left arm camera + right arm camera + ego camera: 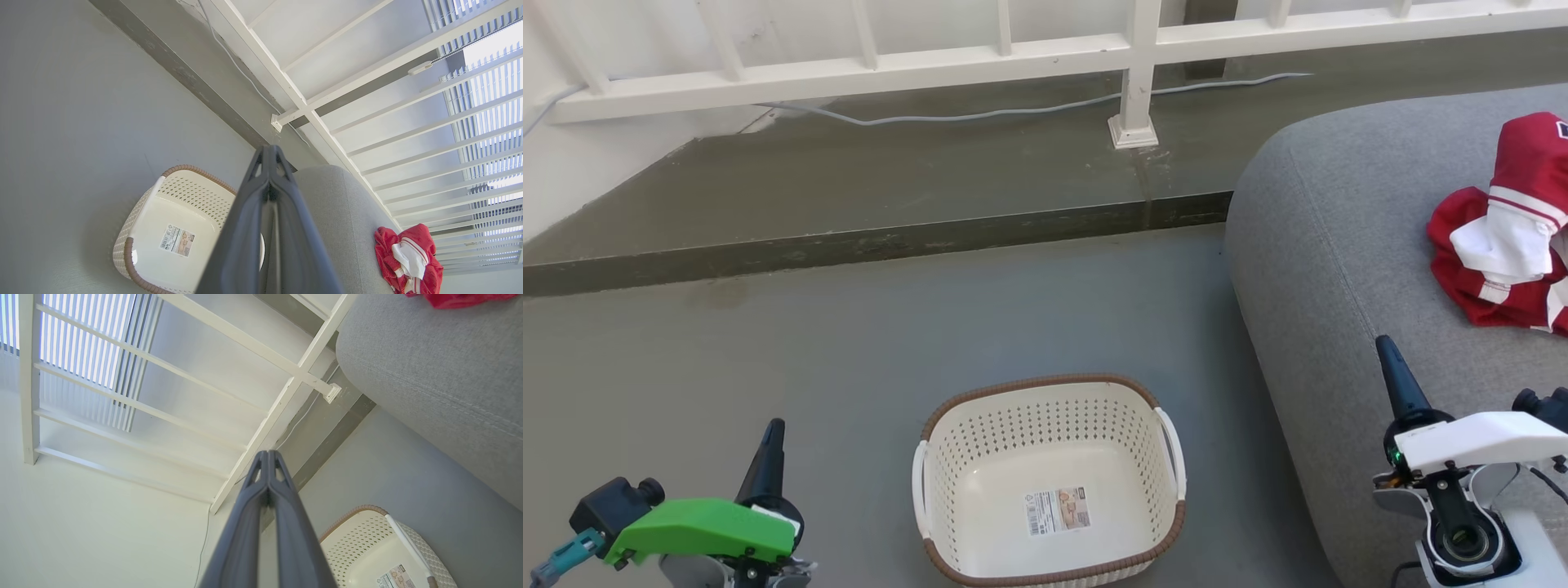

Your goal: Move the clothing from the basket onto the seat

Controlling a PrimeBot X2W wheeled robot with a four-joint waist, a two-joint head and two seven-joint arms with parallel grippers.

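The cream perforated basket (1049, 482) with a brown rim stands on the grey floor at bottom centre, holding only a paper label. Red clothing (1507, 229) with white trim lies in a heap on the grey seat (1339, 245) at the right edge. My left gripper (772, 433) is shut at the lower left, left of the basket, with nothing in it. My right gripper (1387, 351) is shut at the lower right, over the seat's front part and apart from the heap. The left wrist view shows the basket (171, 228), the seat (343, 220), the clothing (408, 257) and the shut gripper (269, 153). In the right wrist view the shut gripper (267, 457) points past the basket (380, 555) and the seat (429, 375).
A raised dark step (874, 245) crosses the floor behind the basket. On it a white railing (1013, 57) stands with a post base (1133, 131), and a grey cable (980, 114) runs along it. A white wall (572, 180) closes the left.
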